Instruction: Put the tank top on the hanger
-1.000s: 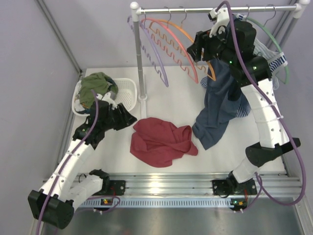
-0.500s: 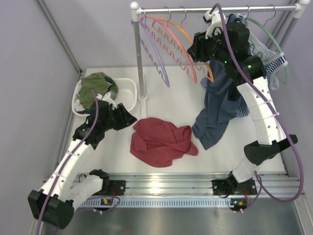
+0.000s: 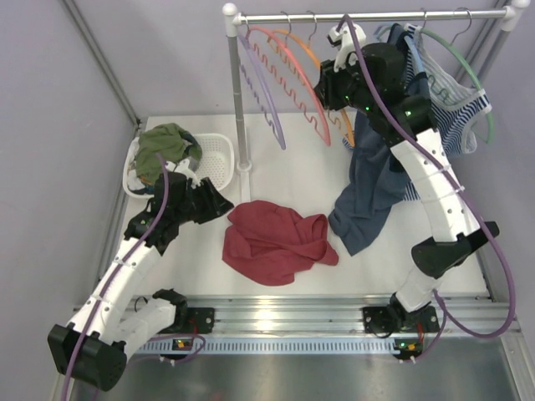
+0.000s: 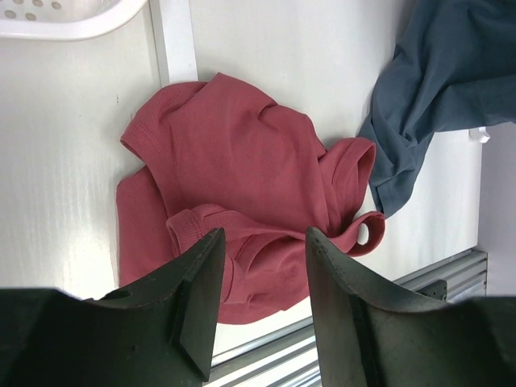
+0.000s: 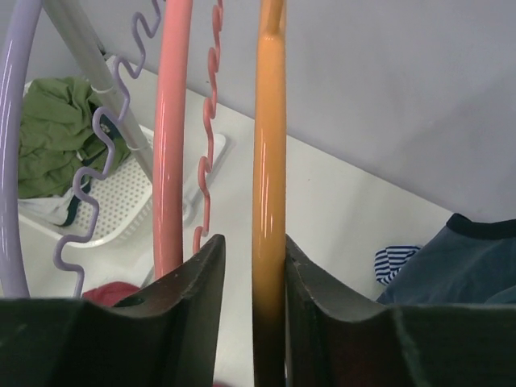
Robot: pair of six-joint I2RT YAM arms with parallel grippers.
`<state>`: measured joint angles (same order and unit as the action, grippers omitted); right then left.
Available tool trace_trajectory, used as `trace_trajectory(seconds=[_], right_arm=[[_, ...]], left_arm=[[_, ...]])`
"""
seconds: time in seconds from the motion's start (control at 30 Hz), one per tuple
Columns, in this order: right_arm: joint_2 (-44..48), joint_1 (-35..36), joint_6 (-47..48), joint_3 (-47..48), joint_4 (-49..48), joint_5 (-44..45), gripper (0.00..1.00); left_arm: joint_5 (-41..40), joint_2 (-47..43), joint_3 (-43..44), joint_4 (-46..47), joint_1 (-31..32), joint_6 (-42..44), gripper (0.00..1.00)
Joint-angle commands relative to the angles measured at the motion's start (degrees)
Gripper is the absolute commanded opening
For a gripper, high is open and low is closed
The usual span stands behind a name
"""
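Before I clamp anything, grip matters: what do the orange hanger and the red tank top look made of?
Orange hanger: smooth, glossy, probably plastic; a bright highlight streak runs down its bar. Tank top: soft matte knit fabric, fibre unclear; it lies crumpled in folds, with stitched hems.

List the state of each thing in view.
right gripper: jaws either side of the orange hanger, grip unclear
left gripper: open, empty
tank top: crumpled on the table, unheld
orange hanger: bare, hooked on the rail
salmon-pink hanger: bare, on the rail
purple hanger: bare, on the rail
navy top: hanging by the rail
basket: holding a green garment
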<state>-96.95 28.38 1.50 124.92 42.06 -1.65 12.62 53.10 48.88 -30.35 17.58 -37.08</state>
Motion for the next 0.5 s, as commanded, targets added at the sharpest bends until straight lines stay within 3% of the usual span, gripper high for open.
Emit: trace_trajectory(seconds=[0.0,0.1,0.47], right_arm=[[-1.0,2.4,0.7,2.8,-0.5,3.1,0.3],[-2.3,4.0,0.8,4.7,0.1,4.4,0.21],[-3.8,5.9,-1.0,7.4,-0.1,10.4,0.02]], left_arm=[[0.5,-0.9,1.5,0.2,0.2,1.0,0.49],[0.6,-1.2,1.5,0.0,0.2,1.0,0.49],[0.3,-1.2,1.5,-0.2,0.2,1.2,0.49]])
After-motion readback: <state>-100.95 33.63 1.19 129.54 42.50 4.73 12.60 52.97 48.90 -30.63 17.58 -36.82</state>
